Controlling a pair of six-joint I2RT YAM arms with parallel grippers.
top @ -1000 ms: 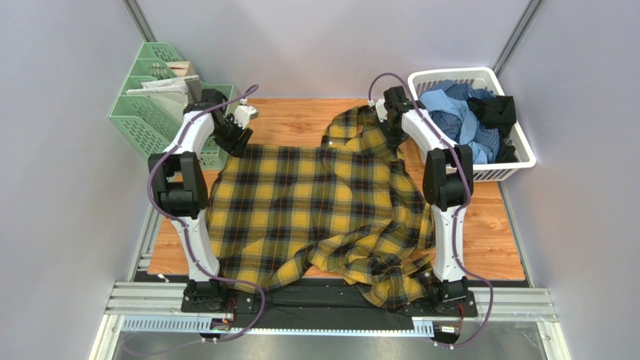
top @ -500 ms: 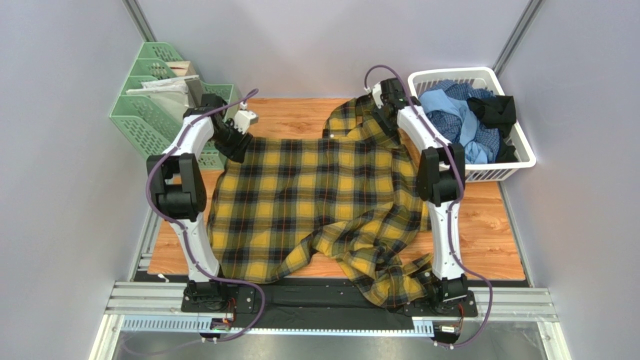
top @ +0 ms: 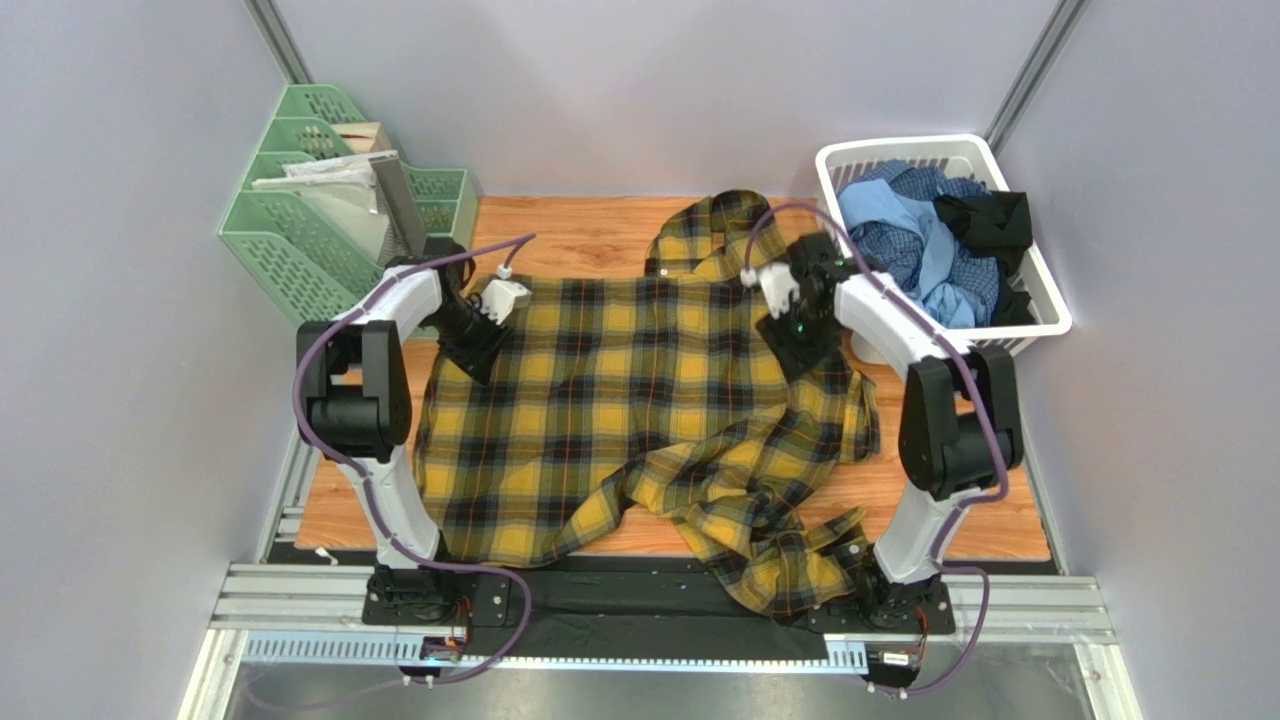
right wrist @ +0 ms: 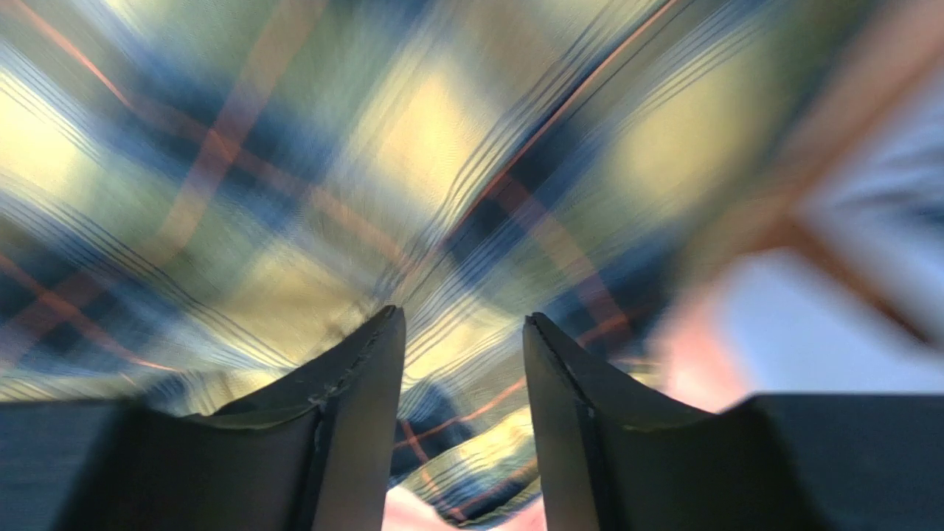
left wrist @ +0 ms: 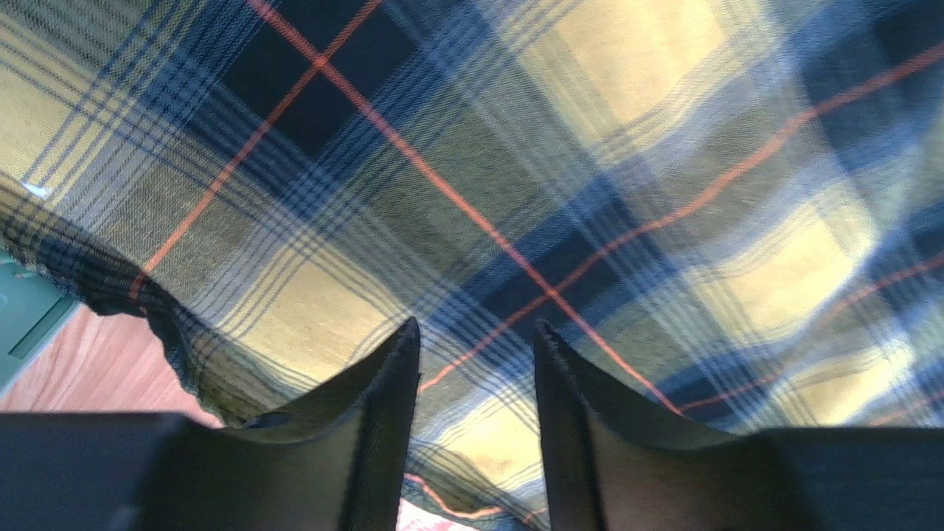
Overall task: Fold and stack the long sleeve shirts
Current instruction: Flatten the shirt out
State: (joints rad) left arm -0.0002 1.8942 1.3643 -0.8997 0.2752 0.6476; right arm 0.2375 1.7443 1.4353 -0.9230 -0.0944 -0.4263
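Observation:
A mustard-yellow and black plaid long sleeve shirt (top: 631,390) lies spread on the wooden table (top: 969,443), collar (top: 714,225) at the right side. One crumpled sleeve (top: 781,558) trails over the near edge. My left gripper (top: 475,342) hovers over the shirt's far left corner; its jaws stand apart above the plaid cloth (left wrist: 621,199), gripping nothing (left wrist: 474,337). My right gripper (top: 793,342) hangs over the shirt's far right part, also open over blurred plaid (right wrist: 462,321). More shirts, light blue (top: 902,225) and black (top: 992,222), sit in the basket.
A white laundry basket (top: 1040,293) stands at the back right corner, close to the right arm. Green stacked file trays (top: 308,225) with papers occupy the back left. Grey walls enclose the table on three sides.
The right arm has swung back from the far sleeve's shoulder toward the near side over the shirt's right part. The left gripper has drawn slightly nearer. The shirt's far edge has settled flat.

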